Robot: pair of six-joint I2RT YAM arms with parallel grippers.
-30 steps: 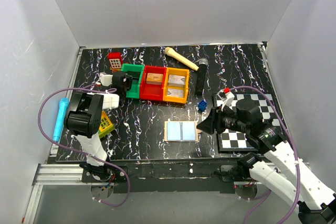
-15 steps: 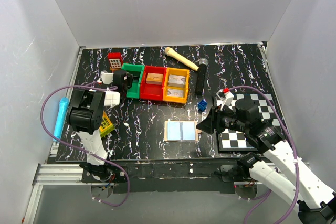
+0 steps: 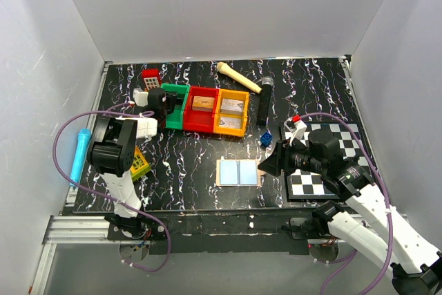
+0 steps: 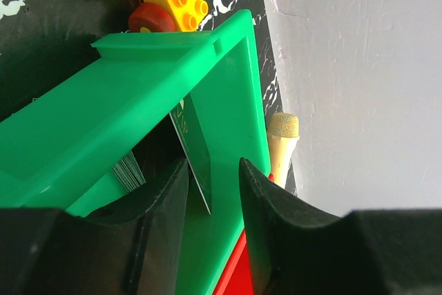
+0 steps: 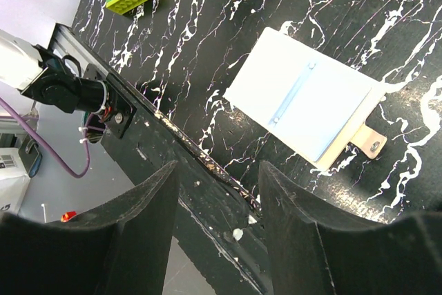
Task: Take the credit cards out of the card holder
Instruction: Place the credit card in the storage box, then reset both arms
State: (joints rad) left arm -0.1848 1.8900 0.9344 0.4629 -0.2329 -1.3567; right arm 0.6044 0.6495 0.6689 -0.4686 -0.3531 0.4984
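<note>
The card holder (image 3: 238, 172) lies open and flat near the table's front, pale blue panels up; no cards show in it. It also shows in the right wrist view (image 5: 304, 98). My right gripper (image 3: 267, 164) is open and empty just right of it, with its fingers above the table. My left gripper (image 3: 155, 99) is open over the green bin (image 3: 177, 114). In the left wrist view a thin credit card (image 4: 195, 150) stands on edge inside the green bin (image 4: 228, 101), between my parted fingers (image 4: 213, 170). A striped card edge (image 4: 127, 170) shows beside it.
Red bin (image 3: 202, 110) and orange bin (image 3: 232, 112) hold tan and grey blocks. A checkered board (image 3: 328, 164) lies under the right arm. A black cylinder (image 3: 264, 103), cream toy microphone, small blue piece (image 3: 266, 139), red toy (image 3: 150, 79), blue marker (image 3: 78, 153) and yellow-green bricks (image 3: 139, 164) lie around.
My left gripper has moved a little toward the back of the table, along the green bin's left end. The right arm and the card holder have not moved.
</note>
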